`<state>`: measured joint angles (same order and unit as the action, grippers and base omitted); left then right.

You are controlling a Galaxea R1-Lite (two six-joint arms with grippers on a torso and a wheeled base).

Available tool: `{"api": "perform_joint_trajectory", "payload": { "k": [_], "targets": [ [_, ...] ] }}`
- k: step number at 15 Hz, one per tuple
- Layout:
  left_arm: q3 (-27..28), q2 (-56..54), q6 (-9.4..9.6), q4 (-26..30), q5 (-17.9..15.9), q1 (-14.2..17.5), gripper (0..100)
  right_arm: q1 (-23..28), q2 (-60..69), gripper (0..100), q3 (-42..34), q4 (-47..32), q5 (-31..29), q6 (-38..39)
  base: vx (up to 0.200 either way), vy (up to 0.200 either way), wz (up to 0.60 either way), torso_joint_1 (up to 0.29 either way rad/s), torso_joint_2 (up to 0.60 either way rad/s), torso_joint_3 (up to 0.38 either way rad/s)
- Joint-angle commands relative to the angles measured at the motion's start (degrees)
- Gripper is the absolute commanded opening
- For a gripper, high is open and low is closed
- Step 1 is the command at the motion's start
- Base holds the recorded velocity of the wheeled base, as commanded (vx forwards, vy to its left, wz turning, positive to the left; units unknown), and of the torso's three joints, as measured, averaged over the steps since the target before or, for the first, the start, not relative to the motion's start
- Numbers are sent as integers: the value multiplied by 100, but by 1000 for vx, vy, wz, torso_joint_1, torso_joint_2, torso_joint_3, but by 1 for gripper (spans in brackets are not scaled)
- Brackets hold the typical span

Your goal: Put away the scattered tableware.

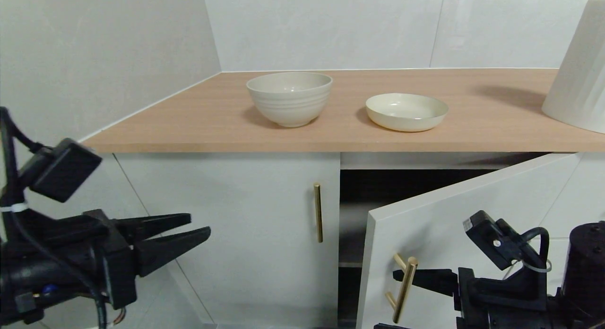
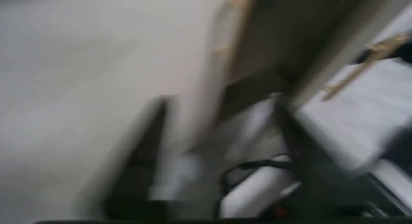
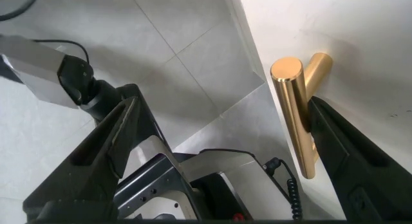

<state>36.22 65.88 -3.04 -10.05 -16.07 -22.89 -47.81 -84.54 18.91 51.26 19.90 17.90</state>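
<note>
a long wooden counter (image 1: 198, 125) with a matte grain is seen above a white cupboard (image 1: 425, 160). its right door (image 1: 472, 201) is swung open on a dark inside, while the left door (image 1: 227, 215) is shut. a tall pale lampshade (image 1: 579, 73) is set at the counter's right end. the tableware is found on the counter, toward its middle. a deep round bowl (image 1: 289, 98), cream and ribbed with faint rings around its wall, is placed to the left. a shallow dish (image 1: 406, 111) of the same cream glaze, with a low upturned rim, is set to its right and apart from it. both are judged to be glazed ceramic or the like: stiff, smooth, probably slippery, and breakable if knocked against the cupboard, the bowl being the heavier. the bowl is best taken at the rim, one finger inside the wall and one outside. the dish offers only its low rim, so a level pinch at its near edge is called for. a slim brass bar is fitted to each door. the right gripper (image 3: 222, 105) is held at the open door's handle (image 3: 293, 114), its jaws spread wide with the bar between them, close against one finger and not clamped. the left gripper (image 1: 200, 225) is held low before the left door, its jaws parted a little and nothing held.
</note>
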Motion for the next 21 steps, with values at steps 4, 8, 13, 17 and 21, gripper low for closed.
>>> {"api": "perform_joint_trajectory", "payload": {
  "k": [4,8,13,17,21],
  "targets": [
    [8,1278,-338,-639,-37,-787,0,0,-1,100,-10,-2,-3,-5,0,0,0,0,0,0],
    [17,2333,-698,-1632,-476,-1156,0,0,96,100,-1,-2,-3,-5,0,0,0,0,0,0],
    [360,3713,-1428,-2845,-652,-1446,0,0,96,100,8,-2,-12,-14,0,0,0,0,0,0],
    [386,4258,-1736,-3873,-740,-1727,0,0,87,100,-1,-2,-12,-14,0,0,0,0,0,0],
    [615,4363,-1779,-3847,-678,-1991,0,0,96,100,8,-2,-30,-32,0,0,0,0,0,0]
  ]
}}
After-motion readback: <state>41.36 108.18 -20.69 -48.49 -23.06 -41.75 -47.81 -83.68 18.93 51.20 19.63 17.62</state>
